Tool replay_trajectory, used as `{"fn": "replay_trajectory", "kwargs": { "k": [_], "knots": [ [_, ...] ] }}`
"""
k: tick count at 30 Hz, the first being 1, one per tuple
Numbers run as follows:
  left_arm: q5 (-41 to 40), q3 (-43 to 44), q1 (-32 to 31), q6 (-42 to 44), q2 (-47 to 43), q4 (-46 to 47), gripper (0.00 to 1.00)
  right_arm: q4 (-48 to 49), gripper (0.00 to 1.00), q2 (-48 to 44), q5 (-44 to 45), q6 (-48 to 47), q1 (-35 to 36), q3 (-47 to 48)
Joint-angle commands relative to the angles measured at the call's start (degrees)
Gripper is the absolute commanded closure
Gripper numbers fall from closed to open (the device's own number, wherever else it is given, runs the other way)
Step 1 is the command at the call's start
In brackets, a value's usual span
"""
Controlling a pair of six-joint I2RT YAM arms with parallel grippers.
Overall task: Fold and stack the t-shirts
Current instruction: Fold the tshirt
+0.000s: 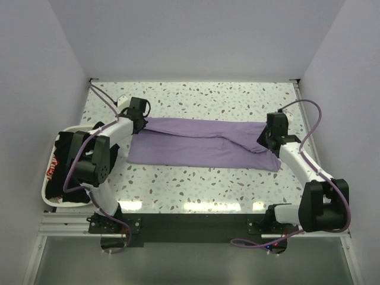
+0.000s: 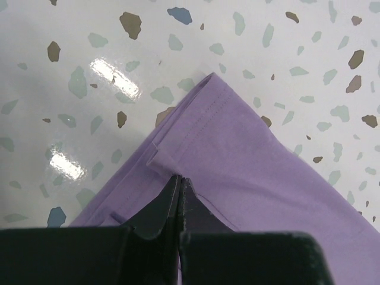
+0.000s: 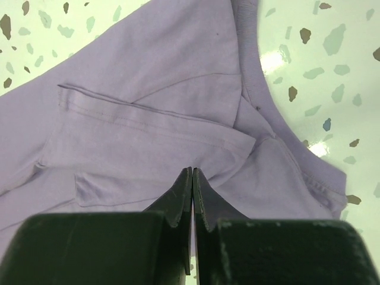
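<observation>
Both sets of fingers are pressed together, each nipping an end of the lavender-purple soft cloth t-shirt (image 1: 202,142), which lies folded lengthwise across mid-table. The left gripper (image 2: 180,178) is at the hemmed left corner, the right gripper (image 3: 192,172) near the collar. Such thin bites (barely any cloth) could slip on lifting and undo the fold. Only the overhead view shows the black cloth t-shirts (image 1: 62,193) in the white plastic tray (image 1: 44,184) at the left.

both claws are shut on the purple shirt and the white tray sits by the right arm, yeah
No, the white tray sits by the left arm; the top external view shows it. The left claw and right claw are indeed shut on the purple shirt.
</observation>
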Motion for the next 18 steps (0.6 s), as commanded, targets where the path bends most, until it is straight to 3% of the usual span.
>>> {"fn": "replay_trajectory", "kwargs": {
  "k": [1,4,6,9,13,18],
  "knots": [
    [-1.6,1.9,0.8,1.3,-3.0,0.7,1.0,-2.0,1.0,-1.5,0.2,-0.9,-0.8,2.9],
    [-0.9,1.6,0.8,1.3,-2.8,1.0,1.0,-0.4,0.88,-0.8,-2.3,0.0,-0.7,1.1],
    [-0.7,1.3,0.8,1.0,-2.4,1.2,1.0,1.4,0.73,-0.1,-3.7,0.5,-0.8,-0.8],
    [-0.4,1.2,0.8,0.9,-2.0,1.2,1.0,3.5,0.64,1.8,-5.3,1.3,-0.8,-2.5],
    [-0.3,0.9,0.9,1.1,-1.7,1.4,1.0,5.1,0.56,4.9,-6.5,2.1,-0.8,-3.2],
    [-0.1,1.0,0.9,1.2,-1.4,1.7,1.0,6.7,0.55,7.3,-6.7,2.4,-0.9,-3.5]
  ]
}}
